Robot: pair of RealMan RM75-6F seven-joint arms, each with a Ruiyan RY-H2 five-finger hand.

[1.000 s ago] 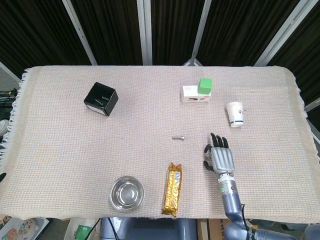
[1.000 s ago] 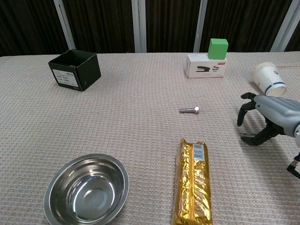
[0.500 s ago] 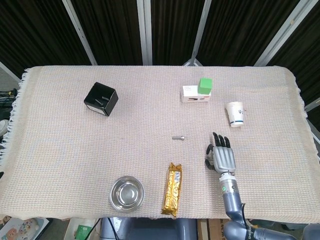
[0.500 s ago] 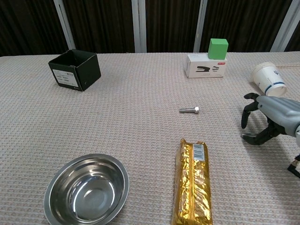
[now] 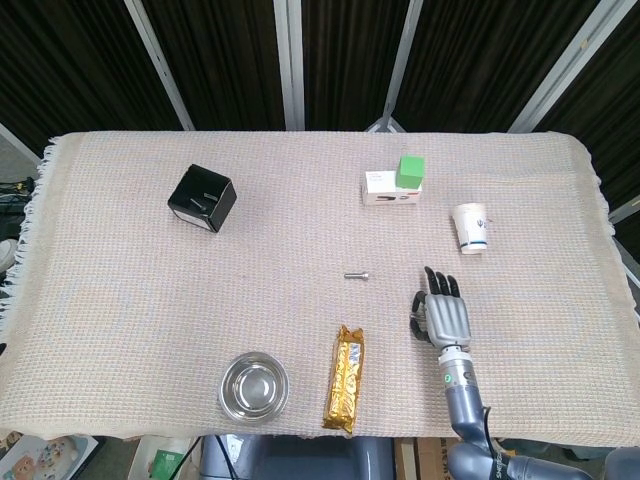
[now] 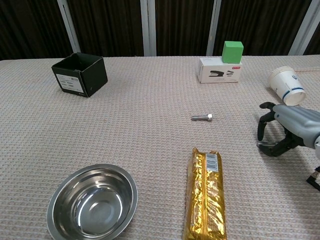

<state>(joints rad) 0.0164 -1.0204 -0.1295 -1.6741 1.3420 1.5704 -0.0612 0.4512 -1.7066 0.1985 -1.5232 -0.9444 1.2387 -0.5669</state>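
**Head view: one hand over the cloth, closing on a bolt**

Head view and chest view together, counted: one right hand [image 5: 446, 316], at least two bolts, one paper cup [image 5: 471, 227], one gold snack bar [image 5: 345, 378], one steel bowl [image 5: 254, 387], one black box [image 5: 202, 198], one white box [image 5: 391, 187] with one green cube [image 5: 411, 170] on top, one woven cloth [image 5: 120, 300] over the whole table.

Right hand closing, thumb and finger around a bolt at the cloth. Nearest things: the other bolt, lying flat near mid-table, well apart to the hand's left; the paper cup, lying on its side beyond the fingertips, near but not touching. Snack bar lengthwise at the near edge, between bowl and hand, apart from both.

Hidden or cut off: left hand in neither view. Right forearm running off the bottom of the head view; in the chest view the right hand [image 6: 285, 131] cut by the right border, wrist mostly out of frame. Paper cup [image 6: 285, 85] also close against that border. Lower end of the snack bar [image 6: 205, 200] and near rim of the bowl [image 6: 92, 201] clipped at the bottom of the chest view. Print on the white box [image 6: 220, 70] too small to read. Inside of the black box [image 6: 80, 74] dark, contents hard to make out.

Edges and room: hand near the front edge on the right side. Bare cloth between hand and mid-table bolt, and across the middle from the black box to the bolt. Fringe of the cloth along the left edge. Dark slatted wall behind the far edge.
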